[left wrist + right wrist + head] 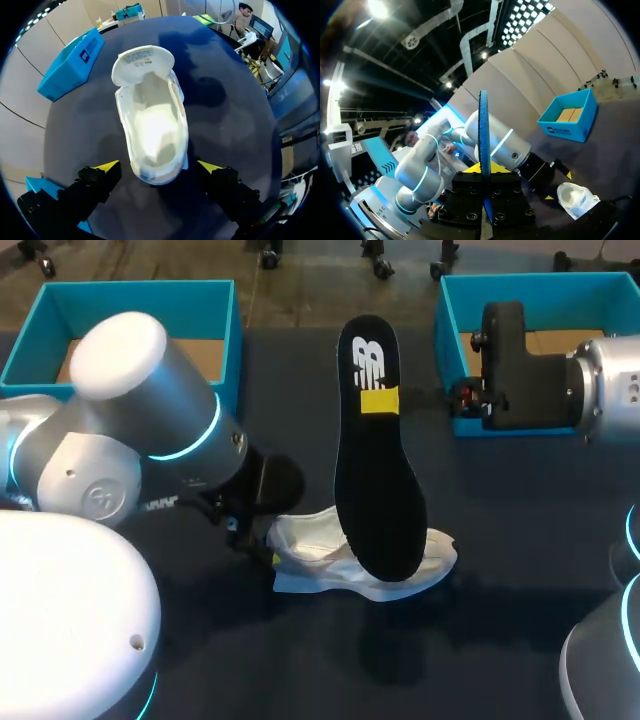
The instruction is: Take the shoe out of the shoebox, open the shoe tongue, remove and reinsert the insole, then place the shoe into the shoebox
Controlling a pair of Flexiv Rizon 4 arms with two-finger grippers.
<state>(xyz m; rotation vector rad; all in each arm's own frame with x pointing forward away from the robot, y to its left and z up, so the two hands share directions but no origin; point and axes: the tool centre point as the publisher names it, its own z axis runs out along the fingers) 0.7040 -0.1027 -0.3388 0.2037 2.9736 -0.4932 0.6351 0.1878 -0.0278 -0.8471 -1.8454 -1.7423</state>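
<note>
The white shoe (340, 562) lies on the dark table with its tongue folded back and its inside bare (152, 125). My left gripper (159, 167) stands open astride the heel, its yellow fingertips (107, 166) a little clear of the shoe on either side. In the head view it is largely hidden under the left arm (150, 440). My right gripper (378, 400) is shut on the black insole (378, 480) and holds it in the air above the shoe, heel end up. In the right wrist view the insole (483, 135) is edge-on between the shut fingers (484, 170), with the shoe (576, 197) far below.
A teal shoebox (130, 325) stands open at the back left, and a second one (540, 295) at the back right, partly behind my right arm (560, 370). One teal box (70, 65) lies ahead of and beside the shoe.
</note>
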